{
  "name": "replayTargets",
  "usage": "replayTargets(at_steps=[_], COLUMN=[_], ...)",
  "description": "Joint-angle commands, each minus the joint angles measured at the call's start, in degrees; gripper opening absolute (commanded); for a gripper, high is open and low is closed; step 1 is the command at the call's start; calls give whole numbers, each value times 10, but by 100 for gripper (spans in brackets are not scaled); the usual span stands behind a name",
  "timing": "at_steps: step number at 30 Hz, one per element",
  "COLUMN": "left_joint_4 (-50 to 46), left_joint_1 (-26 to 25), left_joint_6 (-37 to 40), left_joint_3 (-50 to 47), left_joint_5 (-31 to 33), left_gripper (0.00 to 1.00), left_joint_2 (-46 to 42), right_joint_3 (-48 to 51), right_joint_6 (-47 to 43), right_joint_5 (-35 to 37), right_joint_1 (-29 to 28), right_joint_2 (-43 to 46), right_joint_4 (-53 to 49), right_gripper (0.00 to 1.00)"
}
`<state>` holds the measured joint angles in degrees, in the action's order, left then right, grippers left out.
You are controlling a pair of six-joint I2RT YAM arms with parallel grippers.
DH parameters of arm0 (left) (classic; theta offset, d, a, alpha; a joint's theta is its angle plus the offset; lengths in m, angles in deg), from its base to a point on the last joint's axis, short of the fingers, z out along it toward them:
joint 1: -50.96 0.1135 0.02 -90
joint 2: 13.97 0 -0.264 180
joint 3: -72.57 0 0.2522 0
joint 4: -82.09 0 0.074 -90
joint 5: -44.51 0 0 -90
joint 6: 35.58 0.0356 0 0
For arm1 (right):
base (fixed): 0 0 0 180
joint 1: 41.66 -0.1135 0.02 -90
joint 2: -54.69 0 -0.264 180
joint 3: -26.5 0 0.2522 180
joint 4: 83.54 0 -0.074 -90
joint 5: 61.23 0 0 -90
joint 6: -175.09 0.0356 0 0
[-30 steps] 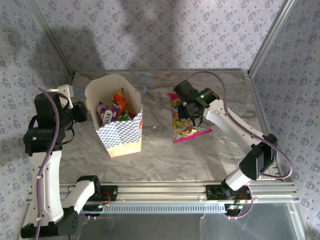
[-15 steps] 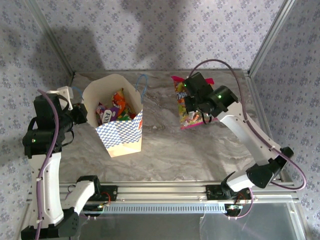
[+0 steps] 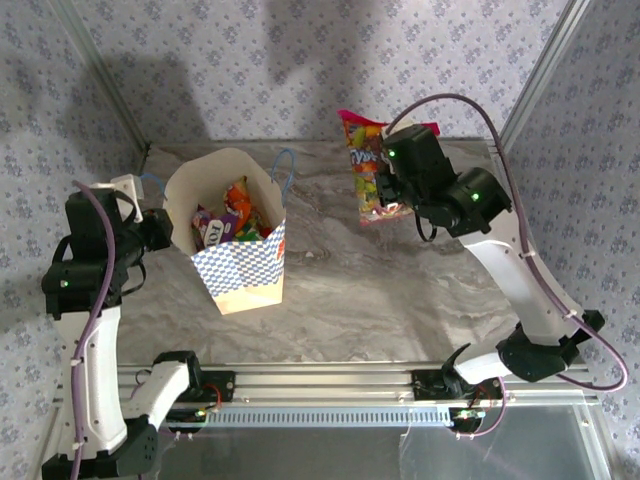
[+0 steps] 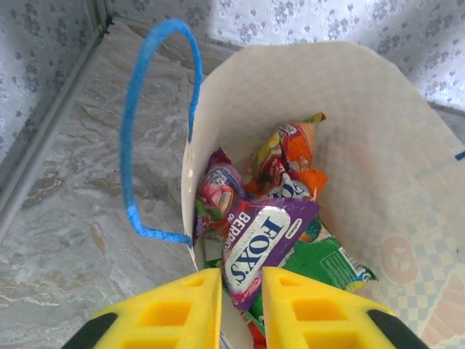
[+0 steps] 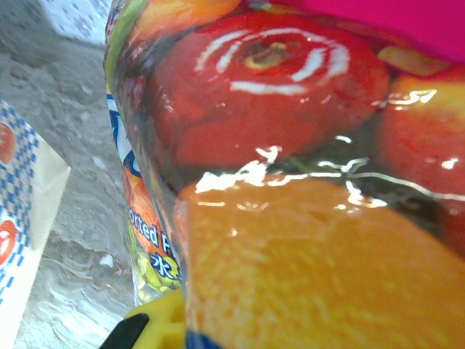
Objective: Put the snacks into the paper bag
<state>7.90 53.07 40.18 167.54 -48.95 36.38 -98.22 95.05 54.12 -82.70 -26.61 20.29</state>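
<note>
The paper bag [image 3: 240, 270] stands open at the table's left, with blue checks on its front and a blue cord handle [image 4: 138, 145]. Inside lie several snacks: a purple packet [image 4: 265, 240], a green one [image 4: 330, 262] and an orange one [image 4: 298, 145]. My left gripper [image 3: 167, 228] sits at the bag's left rim. Its yellow fingers [image 4: 174, 309] stand a narrow gap apart astride the bag wall, open. My right gripper [image 3: 392, 185] is shut on the large pink multicoloured snack bag [image 3: 368, 165], which hangs high above the back right of the table. That bag [image 5: 290, 182] hides most of the right fingers.
The marble tabletop [image 3: 400, 290] is bounded by patterned walls and by aluminium posts [image 3: 530, 90] at the back corners. A metal rail [image 3: 330, 380] carrying both arm bases runs along the near edge. The paper bag's checked corner [image 5: 18, 203] shows at the left of the right wrist view.
My right arm has lifted the large pink snack bag off the table and carried it up and towards the back. The left arm has barely shifted beside the paper bag.
</note>
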Motion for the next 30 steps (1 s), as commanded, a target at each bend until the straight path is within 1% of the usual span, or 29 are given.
replayTargets(at_steps=[1,4,9,12,16,25,29,30], left_joint_4=[-32,-66,-81,-98,-92,-54,-17,-11], left_joint_1=[-4,-4,2,12,26,85,133,139], left_joint_6=[15,28,47,56,62,78,79,78], left_joint_3=[45,70,89,119,147,119,100,98], left_joint_5=[33,66,82,81,73,13,-79,-90], left_gripper=[27,36,46,51,52,52,48,47], left_joint_2=[-2,18,48,83,120,130,128,129], right_joint_3=[-72,-115,-192,-220,-237,-223,-215,-216], right_joint_6=[-32,-53,-87,-84,-46,20,45,51], right_joint_5=[34,41,51,-14,-83,-163,-187,-193], right_joint_1=[-20,-44,-81,-88,-90,-91,-93,-94], right_joint_2=[7,-4,-24,-29,-31,-36,-52,-58], right_joint_4=[77,84,92,92,111,184,213,222], right_gripper=[0,0,0,0,0,0,0,0])
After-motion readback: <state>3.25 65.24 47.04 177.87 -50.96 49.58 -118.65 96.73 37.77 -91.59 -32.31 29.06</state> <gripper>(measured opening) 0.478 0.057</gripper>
